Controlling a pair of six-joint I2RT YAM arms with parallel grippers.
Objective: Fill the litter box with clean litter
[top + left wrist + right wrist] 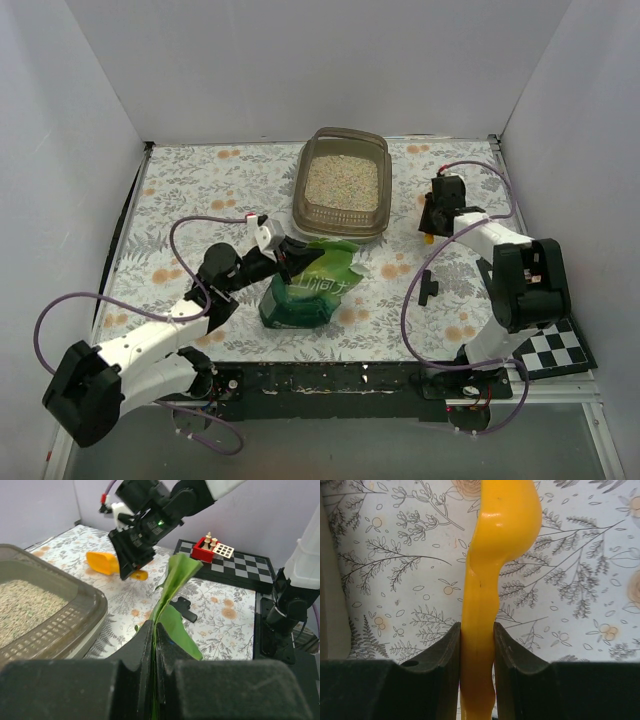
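Only up close: left fingers (144,647) tight on green pouch (176,577), right fingers (452,647) snug around yellow scoop (497,550).

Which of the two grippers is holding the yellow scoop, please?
The right gripper, jaws closed on the handle of the yellow scoop; the left gripper pinches the green bag instead.

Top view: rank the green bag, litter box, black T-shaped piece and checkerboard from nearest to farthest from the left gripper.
1. The green bag: pinched at its top by the left gripper.
2. The litter box: just beyond, toward the back.
3. The black T-shaped piece: off to the right.
4. The checkerboard: near right corner.
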